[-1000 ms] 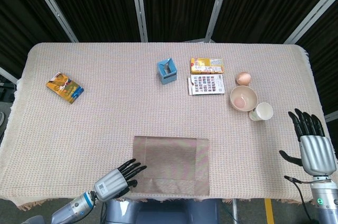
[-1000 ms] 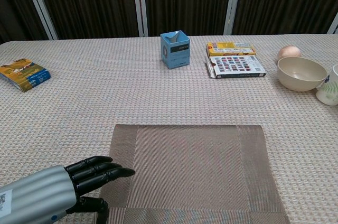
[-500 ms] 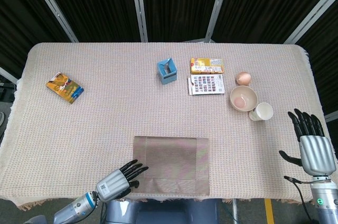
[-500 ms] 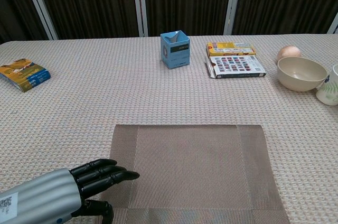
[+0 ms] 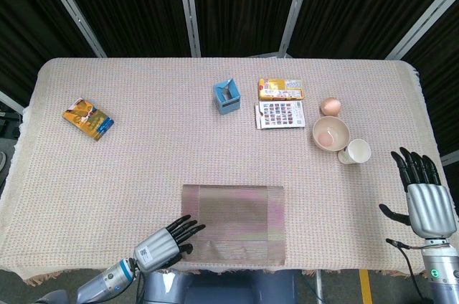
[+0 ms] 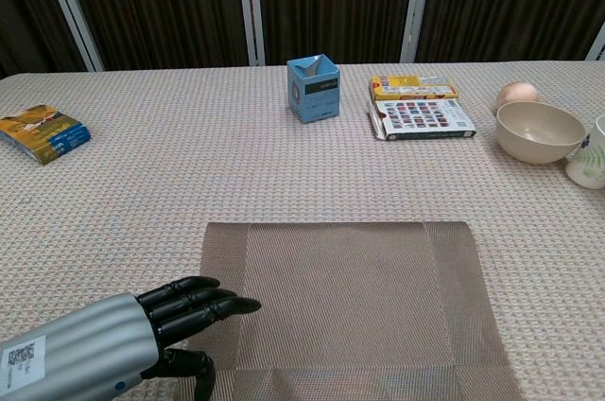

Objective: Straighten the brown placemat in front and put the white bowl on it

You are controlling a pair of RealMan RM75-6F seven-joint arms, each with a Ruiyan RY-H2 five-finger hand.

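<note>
Left hand (image 6: 180, 305) has slid further right along the near edge, fingertips now over the left border of the brown placemat (image 6: 350, 302); fingers straight, close together, holding nothing. Right hand (image 5: 424, 191) unchanged, level over the table's right side, fingers spread, empty. Placemat lies flat at front centre of the surface (image 5: 143, 153), looks near square to the edge. Likely thin, woven, floppy, light: better pressed and slid flat than pinched. White bowl (image 5: 330, 133) far right, beside cup (image 5: 356, 151) and egg-like ball (image 5: 330, 106); rigid, probably light, take by rim.
</note>
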